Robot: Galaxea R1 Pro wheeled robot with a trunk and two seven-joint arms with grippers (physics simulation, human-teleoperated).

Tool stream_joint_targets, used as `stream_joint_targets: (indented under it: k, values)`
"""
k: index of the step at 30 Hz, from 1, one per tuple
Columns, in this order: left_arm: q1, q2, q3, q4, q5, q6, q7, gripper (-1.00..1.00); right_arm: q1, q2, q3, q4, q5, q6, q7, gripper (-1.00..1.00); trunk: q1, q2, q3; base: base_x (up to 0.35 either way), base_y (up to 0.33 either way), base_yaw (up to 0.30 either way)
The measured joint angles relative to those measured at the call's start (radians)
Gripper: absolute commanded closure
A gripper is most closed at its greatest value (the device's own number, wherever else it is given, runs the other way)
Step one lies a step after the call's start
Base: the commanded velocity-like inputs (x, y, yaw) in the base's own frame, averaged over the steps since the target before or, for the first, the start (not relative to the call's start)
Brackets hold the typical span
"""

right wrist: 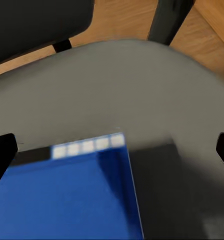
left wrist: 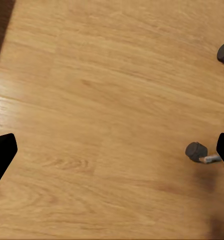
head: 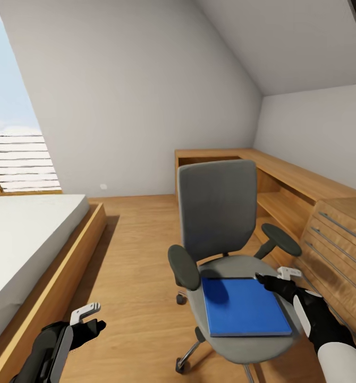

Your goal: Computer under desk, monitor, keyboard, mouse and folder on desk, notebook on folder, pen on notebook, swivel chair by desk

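On the grey swivel chair (head: 236,255) seat, the flat bright blue folder (head: 245,307) isn't picked up yet. Right gripper (head: 276,276) hovers spread wide over its corner; left gripper (head: 90,317), also spread, hangs above wooden floor (head: 135,250). Basically everything's left.

1. The head view looks forward and down from above onto a grey-seated swivel chair with black armrests (head: 220,250).
2. The left wrist view faces straight down, near the light wooden plank floor (left wrist: 112,100).
3. The right wrist view looks closely down onto the same chair's seat, shared with the head view.
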Motion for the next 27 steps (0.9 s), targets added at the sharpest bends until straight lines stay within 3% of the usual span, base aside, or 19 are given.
stream_joint_targets:
  k: [7,17,27]
  values:
    - [0.0,0.0,0.0,0.004,0.0,0.0,0.0,-1.0,-0.001,0.001,0.0,0.002,0.0,0.0,-0.001,-1.0,0.0,0.0,0.0,0.227,0.0,0.0]
    - [0.0,0.001,0.0,0.008,0.0,0.0,0.0,-1.0,-0.001,0.001,0.001,0.006,0.003,0.001,-0.002,-1.0,0.0,0.0,0.0,0.064,0.0,0.0]
    - [0.0,0.002,0.0,0.009,0.001,0.0,0.001,-1.0,-0.001,0.001,0.006,0.011,0.006,0.078,-0.008,-1.0,0.001,0.0,0.0,0.011,0.0,0.0]
